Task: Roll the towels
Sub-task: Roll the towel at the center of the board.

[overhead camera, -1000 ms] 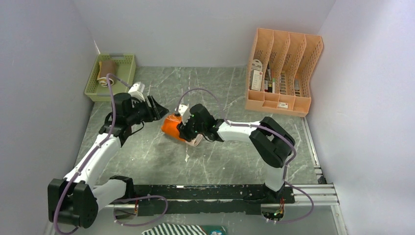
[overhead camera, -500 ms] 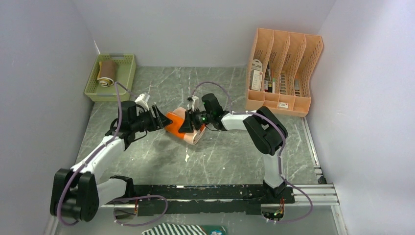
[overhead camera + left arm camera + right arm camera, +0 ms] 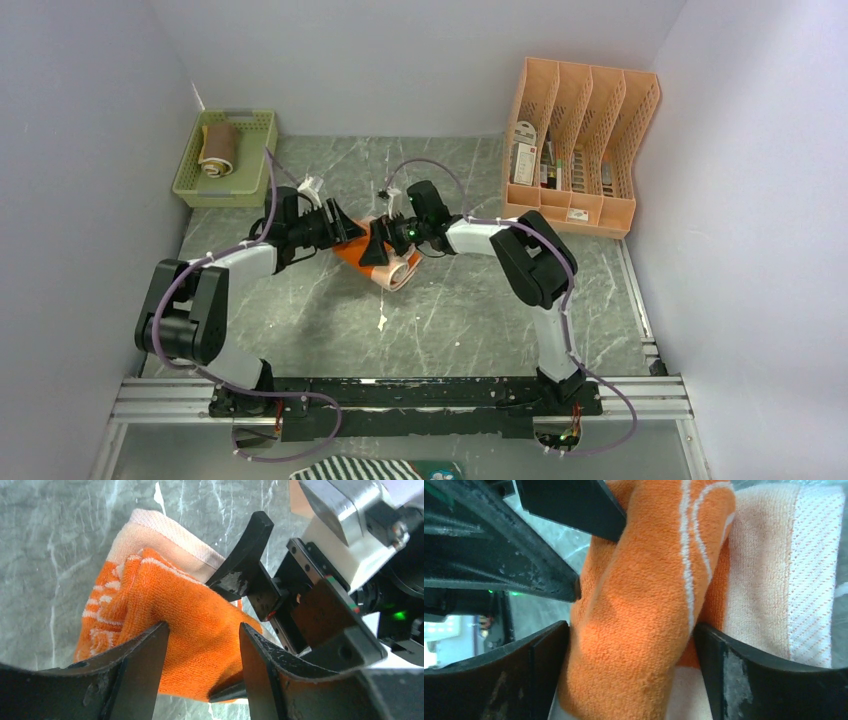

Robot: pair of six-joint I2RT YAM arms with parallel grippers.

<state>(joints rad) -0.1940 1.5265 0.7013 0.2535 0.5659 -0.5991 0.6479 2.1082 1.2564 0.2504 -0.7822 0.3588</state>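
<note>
The rolled orange towel (image 3: 398,270) lies mid-frame on the bench (image 3: 450,320), with the left gripper (image 3: 201,630) and right gripper (image 3: 631,627) each open around it from opposing sides.

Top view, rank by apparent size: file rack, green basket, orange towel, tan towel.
file rack
green basket
orange towel
tan towel
The orange towel is partly covered, yet still looks bigger than the tan towel.
</note>
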